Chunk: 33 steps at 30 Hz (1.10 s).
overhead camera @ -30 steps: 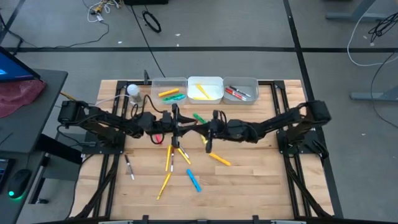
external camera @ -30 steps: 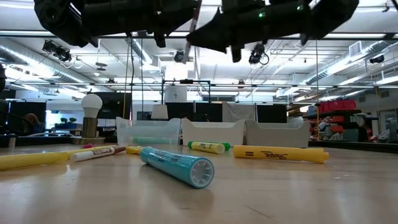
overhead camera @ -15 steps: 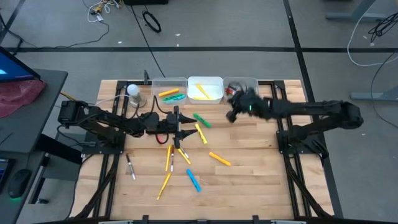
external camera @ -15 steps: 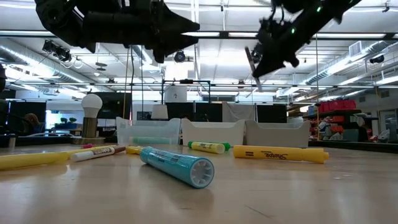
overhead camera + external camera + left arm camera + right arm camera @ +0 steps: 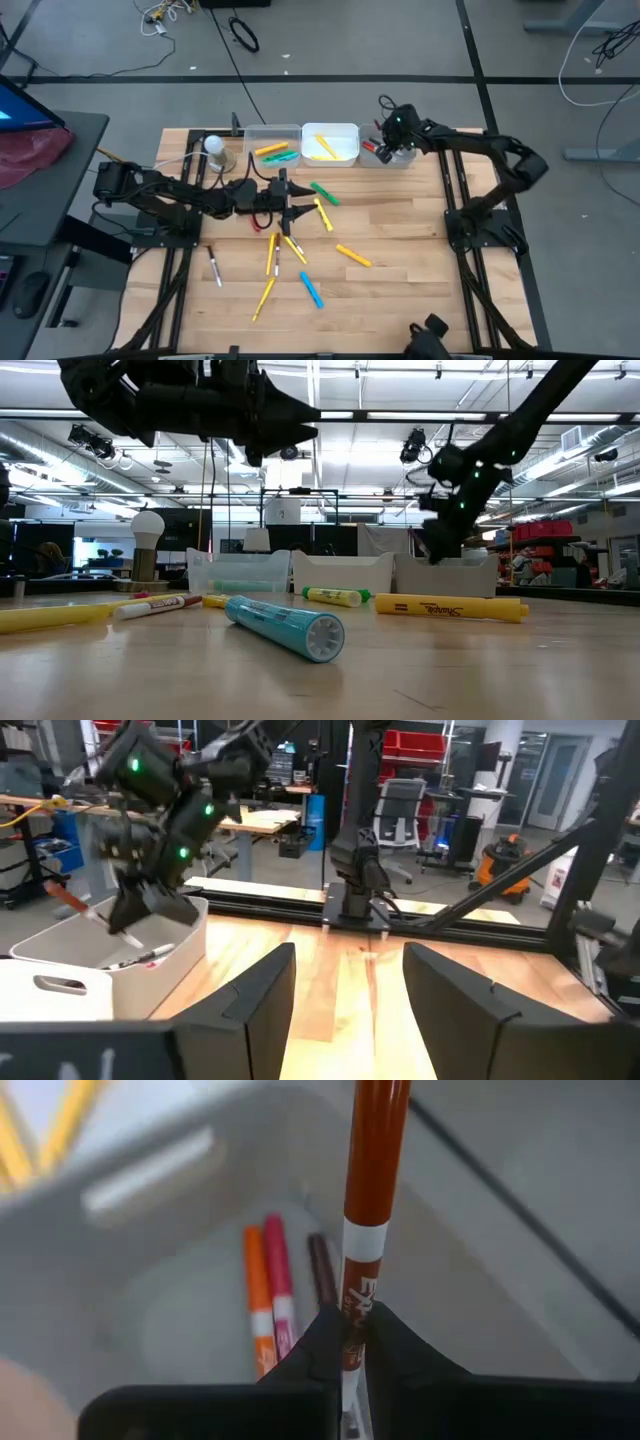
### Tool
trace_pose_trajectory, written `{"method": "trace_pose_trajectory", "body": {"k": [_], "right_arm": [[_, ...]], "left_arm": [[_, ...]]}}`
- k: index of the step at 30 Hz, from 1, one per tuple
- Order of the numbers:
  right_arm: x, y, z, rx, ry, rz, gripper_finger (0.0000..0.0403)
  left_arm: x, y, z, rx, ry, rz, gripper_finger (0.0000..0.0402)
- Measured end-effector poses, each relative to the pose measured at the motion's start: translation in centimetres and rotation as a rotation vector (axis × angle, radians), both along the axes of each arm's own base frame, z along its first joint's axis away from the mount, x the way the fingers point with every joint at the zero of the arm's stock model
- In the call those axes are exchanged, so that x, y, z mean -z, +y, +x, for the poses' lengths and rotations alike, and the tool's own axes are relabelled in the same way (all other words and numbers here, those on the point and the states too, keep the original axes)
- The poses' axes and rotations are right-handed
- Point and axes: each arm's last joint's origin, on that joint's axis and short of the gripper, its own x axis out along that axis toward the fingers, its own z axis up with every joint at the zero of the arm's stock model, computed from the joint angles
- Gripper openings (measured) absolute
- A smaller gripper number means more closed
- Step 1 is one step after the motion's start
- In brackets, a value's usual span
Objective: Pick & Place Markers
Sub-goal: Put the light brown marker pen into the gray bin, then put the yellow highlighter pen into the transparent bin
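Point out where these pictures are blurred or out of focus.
Right wrist view: the marker in the right gripper is sharp, the bin behind soft. Left wrist view: the right gripper is motion-smeared. Low view: the nearest teal marker is slightly soft.

"Sharpie" runs along the long yellow marker pen (image 5: 451, 607); the orange-red marker's coloured barrel shows "EX".

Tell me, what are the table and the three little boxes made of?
The table looks like wood: pale planks with visible seams and grain, smooth with a soft sheen in the low view. The three bins look like thin plastic, milky white to half-clear, since the markers inside show faintly through the walls. The material cannot be confirmed by sight alone.
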Motion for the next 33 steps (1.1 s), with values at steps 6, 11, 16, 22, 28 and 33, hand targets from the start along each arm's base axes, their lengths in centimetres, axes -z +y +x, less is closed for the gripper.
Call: {"method": "trace_pose_trajectory", "body": {"k": [6,11,16,22,28,33], "right_arm": [[2.6,-0.6,-0.3,-0.044,0.077,0.077,0.0013],[3.0,-0.6,-0.3,-0.05,0.098,0.098,0.0018],[3.1,-0.5,-0.4,-0.05,0.105,0.107,0.0052],[2.4,-0.1,-0.6,-0.047,0.107,0.11,0.0099],[-0.6,0.9,-1.2,-0.017,0.043,0.07,0.0119],[-4.8,3.1,-0.9,0.018,-0.123,0.0,0.0113]], "left_arm": [[0.0,0.2,0.0,-0.019,0.0,0.001,0.0193],[0.0,0.2,0.0,-0.023,0.0,0.001,0.0193],[0.0,0.2,0.0,-0.022,0.0,0.0,0.0193],[0.0,0.2,0.0,-0.022,0.0,-0.001,0.0193],[0.0,0.2,0.0,-0.022,0.0,-0.001,0.0193],[0.0,0.2,0.0,-0.023,0.0,-0.001,0.0193]]}}
